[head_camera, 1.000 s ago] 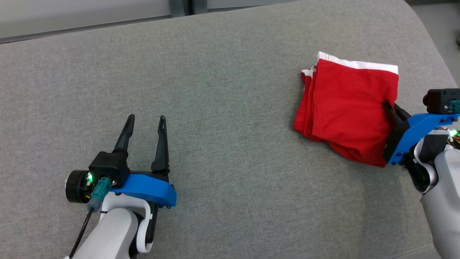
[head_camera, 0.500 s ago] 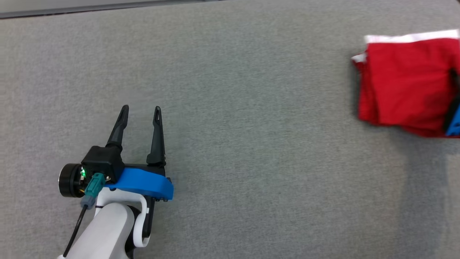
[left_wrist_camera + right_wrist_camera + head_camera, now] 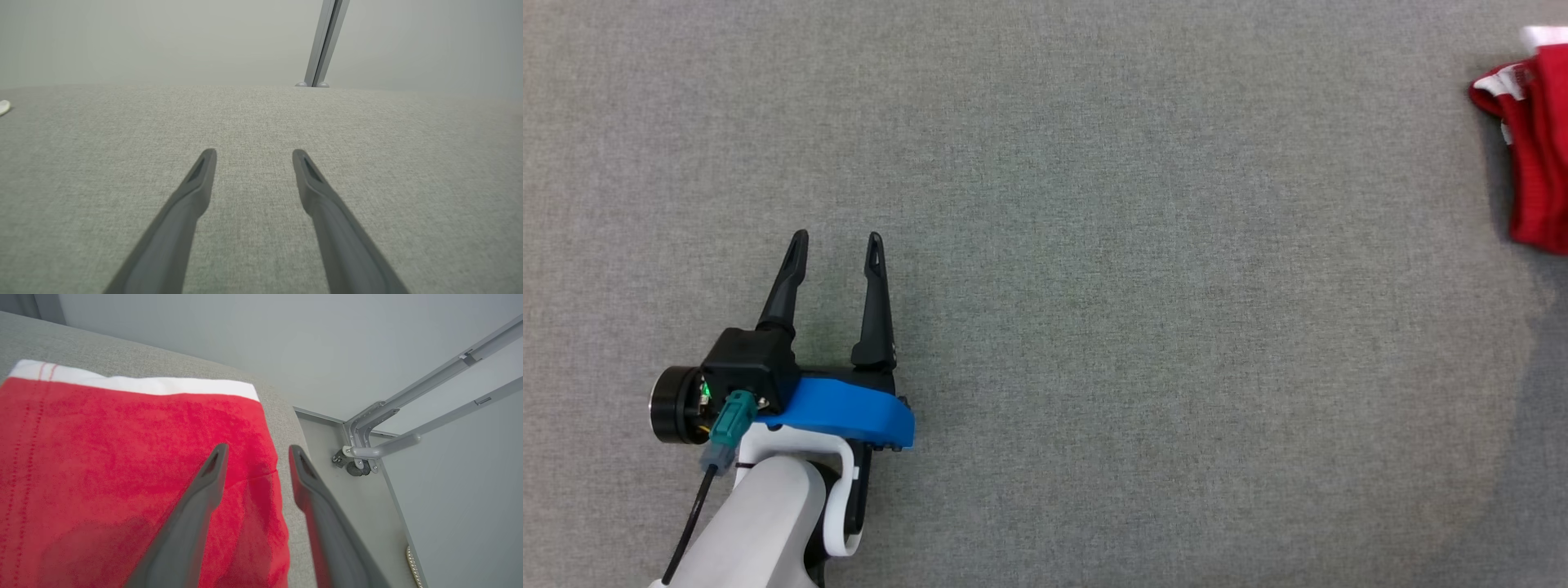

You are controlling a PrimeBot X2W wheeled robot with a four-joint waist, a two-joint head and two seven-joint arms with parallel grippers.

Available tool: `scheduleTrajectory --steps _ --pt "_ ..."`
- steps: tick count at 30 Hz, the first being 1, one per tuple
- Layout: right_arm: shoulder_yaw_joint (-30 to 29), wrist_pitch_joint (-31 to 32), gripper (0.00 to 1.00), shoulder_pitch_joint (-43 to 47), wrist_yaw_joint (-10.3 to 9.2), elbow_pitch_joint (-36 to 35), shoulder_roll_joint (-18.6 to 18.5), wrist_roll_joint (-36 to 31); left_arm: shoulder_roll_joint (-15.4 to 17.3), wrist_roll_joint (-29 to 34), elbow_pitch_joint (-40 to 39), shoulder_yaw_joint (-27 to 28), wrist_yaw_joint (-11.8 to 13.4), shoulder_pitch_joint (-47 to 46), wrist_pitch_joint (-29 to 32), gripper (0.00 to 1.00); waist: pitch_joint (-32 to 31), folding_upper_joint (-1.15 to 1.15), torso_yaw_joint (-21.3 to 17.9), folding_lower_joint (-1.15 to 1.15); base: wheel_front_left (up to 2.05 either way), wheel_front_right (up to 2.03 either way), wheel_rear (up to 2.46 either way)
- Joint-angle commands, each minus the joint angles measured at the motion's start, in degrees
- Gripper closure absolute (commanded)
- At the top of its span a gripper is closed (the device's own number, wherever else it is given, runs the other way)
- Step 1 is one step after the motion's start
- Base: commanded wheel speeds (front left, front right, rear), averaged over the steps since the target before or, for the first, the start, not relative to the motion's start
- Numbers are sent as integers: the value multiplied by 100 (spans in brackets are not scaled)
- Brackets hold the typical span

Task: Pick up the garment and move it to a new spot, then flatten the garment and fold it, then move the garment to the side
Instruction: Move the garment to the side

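Spanning the whole head view is one grey woven upholstered surface (image 3: 1094, 245), the largest item on record.

One red fabric garment with a white band (image 3: 1535, 163) lies on that surface at the 2 o'clock edge of the head view, cut off by the frame. Its stacked layers show along the left edge. In the right wrist view it lies flat from 9 o'clock to centre, with the white band along its far edge and the surface's rounded border just beside it.

Two grippers noted. The left gripper (image 3: 837, 238) sits at 8 o'clock in the head view, well apart from the garment. Its two dark fingers are spread over bare surface and hold nothing. The right gripper (image 3: 257, 447) hangs over the garment's side edge with its two fingers parted. Red cloth shows below the gap and none is pinched between them: released.

Two grey metal bars (image 3: 429, 381) run towards 2 o'clock in the right wrist view and meet at one dark castor (image 3: 357, 467).

One small white object (image 3: 3, 107) lies at 9 o'clock in the left wrist view. Its identity cannot be told.
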Motion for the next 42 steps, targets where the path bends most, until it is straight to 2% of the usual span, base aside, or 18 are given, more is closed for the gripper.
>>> scheduleTrajectory --steps 1,6,11,23,33,42 --pt "-88 -63 0 72 1 -97 207 -240 17 25 -7 35 35 -113 -25 0 -4 -1 -10 -1 0 0 0" --pt "-620 -142 0 367 0 -688 784 -818 0 -5 10 22 61 -74 -34 0 -90 -1 -75 -1 0 0 0" --pt "-683 -92 0 569 1 -1172 1182 -948 -29 -56 119 12 7 -98 -68 0 -326 -1 -171 -1 0 0 0" --pt "-480 -369 0 1222 1 -1958 1935 -313 -223 -140 660 35 -165 -242 -275 0 -1285 -1 -242 -1 0 0 0" --pt "-63 -959 0 2267 1 -2036 2676 296 -454 -222 1244 326 -367 290 -399 0 -2338 -1 -127 -1 0 0 0" --pt "237 -1518 0 3082 1 -2017 3008 589 -667 60 1402 727 -582 912 -401 0 -2746 -1 25 -1 0 0 0"
